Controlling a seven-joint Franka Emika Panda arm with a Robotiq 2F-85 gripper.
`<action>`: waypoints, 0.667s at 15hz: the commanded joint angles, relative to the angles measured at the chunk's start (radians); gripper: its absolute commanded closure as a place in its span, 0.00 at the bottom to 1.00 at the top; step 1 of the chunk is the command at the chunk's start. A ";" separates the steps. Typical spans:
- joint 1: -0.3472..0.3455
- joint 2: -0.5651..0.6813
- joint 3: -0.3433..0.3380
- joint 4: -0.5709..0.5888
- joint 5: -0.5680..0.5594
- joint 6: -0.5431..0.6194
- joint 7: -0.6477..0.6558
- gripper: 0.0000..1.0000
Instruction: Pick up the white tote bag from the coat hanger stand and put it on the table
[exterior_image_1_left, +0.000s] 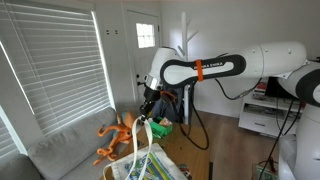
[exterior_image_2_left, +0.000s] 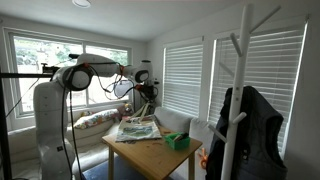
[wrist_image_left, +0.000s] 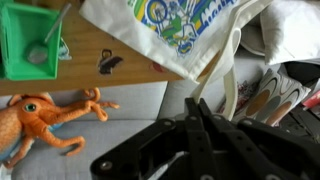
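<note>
The white tote bag (wrist_image_left: 170, 28) with its green-yellow print lies on the brown wooden table (wrist_image_left: 95, 62). It shows in both exterior views (exterior_image_1_left: 150, 162) (exterior_image_2_left: 135, 128). My gripper (wrist_image_left: 196, 104) is shut, with the bag's pale straps (wrist_image_left: 231, 72) running up to the fingertips. In an exterior view the gripper (exterior_image_1_left: 147, 110) hangs well above the bag with the straps taut below it. The gripper also shows above the table's far end (exterior_image_2_left: 147, 96). The white coat hanger stand (exterior_image_2_left: 240, 70) holds only a dark jacket (exterior_image_2_left: 255, 130). The stand (exterior_image_1_left: 188, 40) also shows behind the arm.
A small green box (wrist_image_left: 30, 42) sits on the table beside the bag (exterior_image_2_left: 177, 141). An orange octopus plush (wrist_image_left: 45, 120) lies on the grey sofa (exterior_image_1_left: 70, 150) next to the table. Blinds cover some of the windows. A white cabinet (exterior_image_1_left: 262, 118) stands at the back.
</note>
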 joint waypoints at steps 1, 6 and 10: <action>-0.016 -0.088 0.022 -0.155 0.016 -0.058 0.075 0.99; -0.047 -0.171 0.023 -0.207 -0.183 0.023 0.160 0.52; -0.044 -0.209 0.024 -0.038 -0.197 -0.005 0.024 0.23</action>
